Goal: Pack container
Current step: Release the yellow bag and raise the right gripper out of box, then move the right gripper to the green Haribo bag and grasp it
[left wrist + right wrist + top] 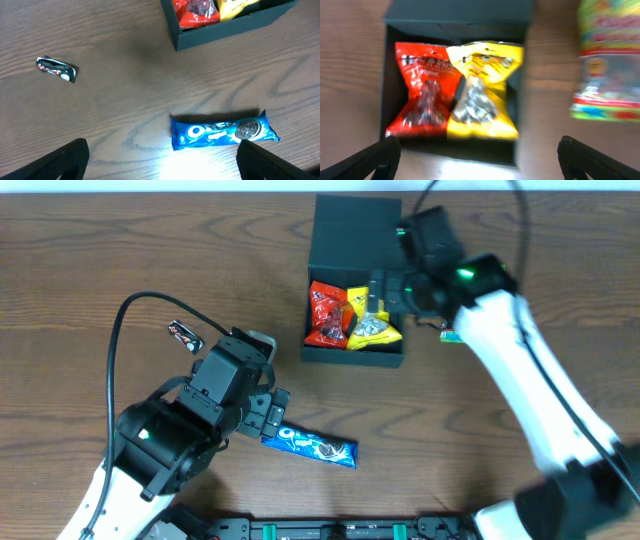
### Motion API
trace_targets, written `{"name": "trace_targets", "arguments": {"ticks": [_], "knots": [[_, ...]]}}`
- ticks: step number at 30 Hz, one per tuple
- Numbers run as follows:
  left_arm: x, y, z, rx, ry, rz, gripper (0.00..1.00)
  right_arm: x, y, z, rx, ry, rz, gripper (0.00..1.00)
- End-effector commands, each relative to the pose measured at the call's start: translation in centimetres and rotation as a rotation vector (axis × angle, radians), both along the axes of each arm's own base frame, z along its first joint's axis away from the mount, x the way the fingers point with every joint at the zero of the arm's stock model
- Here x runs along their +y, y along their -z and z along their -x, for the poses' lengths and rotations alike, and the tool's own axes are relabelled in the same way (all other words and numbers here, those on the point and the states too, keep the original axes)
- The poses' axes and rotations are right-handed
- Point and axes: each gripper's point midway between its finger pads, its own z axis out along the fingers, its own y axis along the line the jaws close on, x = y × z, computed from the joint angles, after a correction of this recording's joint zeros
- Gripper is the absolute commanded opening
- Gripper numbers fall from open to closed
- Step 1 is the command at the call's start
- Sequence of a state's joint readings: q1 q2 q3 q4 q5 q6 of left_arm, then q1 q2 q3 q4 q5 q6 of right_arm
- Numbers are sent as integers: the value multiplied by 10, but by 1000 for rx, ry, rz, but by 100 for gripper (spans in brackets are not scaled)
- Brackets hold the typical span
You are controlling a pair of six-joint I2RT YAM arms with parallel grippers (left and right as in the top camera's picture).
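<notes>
A small, crinkled black foil wrapper with red and white print (185,335) lies alone on the brown wood-grain bench (100,260), at the far left. Below and right of it hangs the left tool (270,415). In the left wrist view its dark fingers (65,160) are spread wide at the lower corners, with nothing between them. Just past its tips lies a long blue plastic biscuit packet with white lettering and a dark cookie printed at one end (222,132). It is flat on the bench and well apart from the black wrapper.

Above and right of the blue packet stands the dark teal-green square cardboard container (355,355), in the upper middle of the bench. Its flap lid (355,225) is folded back on the far side. Inside, a red snack bag (425,95) and a yellow snack bag (482,92) lie side by side, touching, red on the left.

The right tool (480,152) hovers over the container's right part, its fingers (600,160) spread apart and empty. Right of the container, a blurred packet printed in green, yellow and red (607,65) rests on the bench, partly under the right arm in the overhead view.
</notes>
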State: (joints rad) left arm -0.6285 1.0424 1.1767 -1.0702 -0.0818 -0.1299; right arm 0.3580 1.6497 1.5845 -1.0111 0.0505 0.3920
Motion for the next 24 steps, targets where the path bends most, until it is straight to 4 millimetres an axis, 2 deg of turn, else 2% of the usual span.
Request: {"name": "trace_targets", "arguments": {"ticks": [1, 2, 4, 6, 10, 15, 17, 21, 24], "knots": [[2, 0, 0, -3, -1, -4, 95, -48, -22, 6, -40, -7, 125, 99], [2, 0, 0, -3, -1, -4, 95, -75, -23, 13, -12, -8, 152, 99], [2, 0, 0, -3, -1, -4, 95, -113, -17, 18, 39, 40, 175, 99], [2, 0, 0, -3, -1, -4, 95, -135, -11, 13, 54, 35, 150, 99], [1, 0, 0, -3, 0, -4, 95, -147, -7, -21, -37, -59, 99, 99], [2, 0, 0, -3, -1, -4, 95, -152, 10, -42, -45, -50, 104, 99], [2, 0, 0, -3, -1, -4, 95, -153, 29, -53, -23, -51, 106, 99], [2, 0, 0, -2, 0, -4, 95, -166, 86, -68, 84, 12, 143, 99], [2, 0, 1, -2, -1, -4, 95, -171, 115, -76, 122, 17, 144, 99]]}}
